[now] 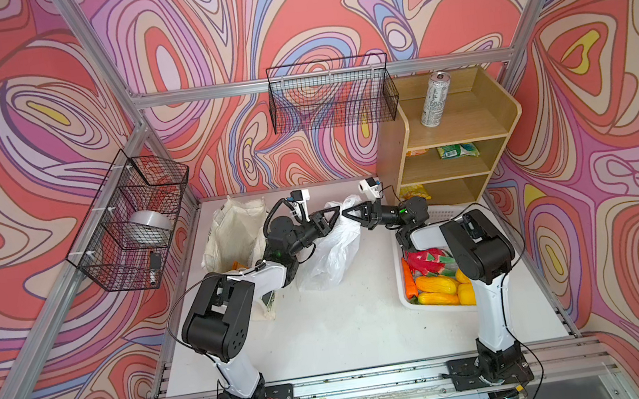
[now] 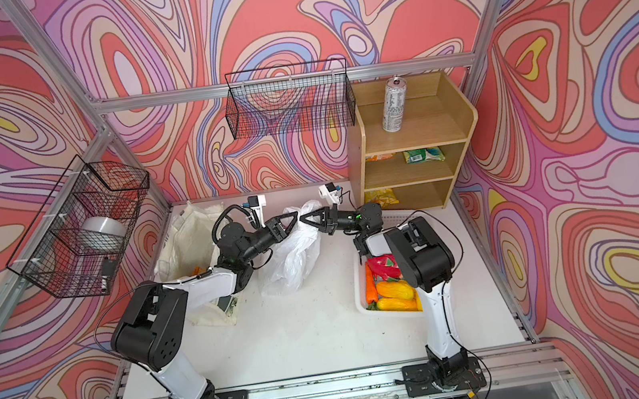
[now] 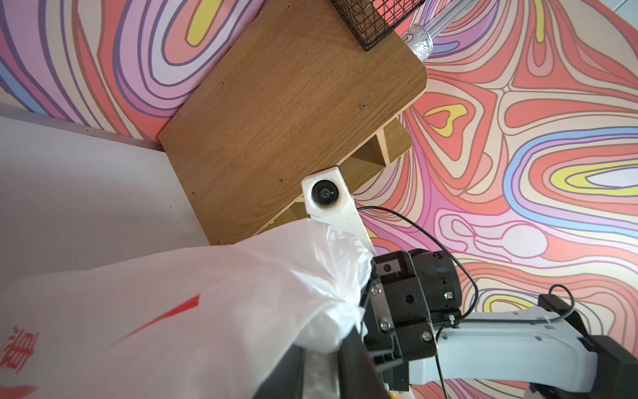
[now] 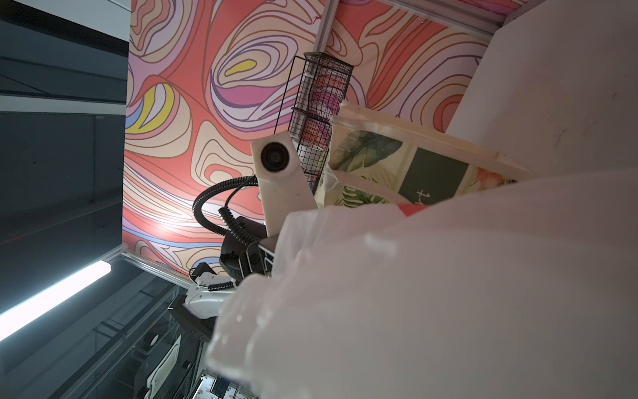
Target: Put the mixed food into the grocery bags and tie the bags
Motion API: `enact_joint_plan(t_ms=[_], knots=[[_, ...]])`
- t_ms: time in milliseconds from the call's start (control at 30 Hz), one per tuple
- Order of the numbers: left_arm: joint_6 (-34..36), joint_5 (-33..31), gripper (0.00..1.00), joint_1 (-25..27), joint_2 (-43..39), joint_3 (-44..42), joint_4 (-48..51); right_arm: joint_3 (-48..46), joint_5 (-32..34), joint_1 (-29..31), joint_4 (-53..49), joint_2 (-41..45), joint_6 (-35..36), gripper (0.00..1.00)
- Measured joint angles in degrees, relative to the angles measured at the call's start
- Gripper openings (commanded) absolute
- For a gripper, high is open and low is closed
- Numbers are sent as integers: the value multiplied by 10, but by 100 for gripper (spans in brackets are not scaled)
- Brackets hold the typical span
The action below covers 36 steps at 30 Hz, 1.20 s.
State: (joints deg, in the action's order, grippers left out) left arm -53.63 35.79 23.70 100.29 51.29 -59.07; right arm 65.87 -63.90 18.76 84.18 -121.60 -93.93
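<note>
A thin white plastic bag (image 1: 331,253) with red print stands mid-table in both top views (image 2: 292,258). My left gripper (image 1: 334,213) and right gripper (image 1: 349,213) meet tip to tip at its bunched top. In the left wrist view crumpled plastic (image 3: 207,311) sits pinched between my dark fingers (image 3: 355,366). In the right wrist view plastic (image 4: 431,293) hides the jaws. The cream canvas tote (image 1: 234,232) stands left of the bag, behind my left arm. A pink dragon fruit (image 1: 428,259), a carrot (image 1: 409,281) and yellow vegetables (image 1: 436,283) lie in a white basket (image 1: 407,302).
A wooden shelf unit (image 1: 451,128) at the back right carries a tall silver can (image 1: 435,99), a green packet (image 1: 457,151) and a yellow packet (image 1: 413,192). Black wire baskets hang on the back wall (image 1: 333,94) and on the left wall (image 1: 132,221).
</note>
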Motion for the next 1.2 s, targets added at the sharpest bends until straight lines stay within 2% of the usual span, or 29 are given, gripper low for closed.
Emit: enact_joint_plan(t_ms=[67, 233, 367, 500, 567, 733, 900, 933, 1033, 1100, 1200], knots=[[-4, 3, 0, 0, 0, 0, -6, 0, 0, 0, 1, 0, 0, 0], [-7, 5, 0, 0, 0, 0, -7, 0, 0, 0, 2, 0, 0, 0], [-7, 6, 24, 0, 0, 0, -7, 0, 0, 0, 2, 0, 0, 0], [-6, 3, 26, -1, -1, -7, -7, 0, -7, 0, 5, 0, 0, 0], [-6, 3, 20, -1, -4, -11, -7, -1, -11, 0, 5, 0, 0, 0], [-6, 10, 0, -1, -6, -15, -11, -1, -14, 0, 1, 0, 0, 0], [-9, 13, 0, -1, -6, -20, -20, -1, -17, 1, 2, 0, 0, 0], [-10, 12, 0, -1, -6, -22, -23, -1, -18, 1, 2, 0, 0, 2], [-11, 7, 0, 0, -6, -26, -25, -3, -15, 2, 1, 0, -1, 34], [-10, -3, 0, 1, -6, -32, -20, -9, -10, 2, 1, 3, 0, 42], [-5, -19, 0, 6, -11, -38, -4, -31, 2, 2, 0, 16, 2, 46]])
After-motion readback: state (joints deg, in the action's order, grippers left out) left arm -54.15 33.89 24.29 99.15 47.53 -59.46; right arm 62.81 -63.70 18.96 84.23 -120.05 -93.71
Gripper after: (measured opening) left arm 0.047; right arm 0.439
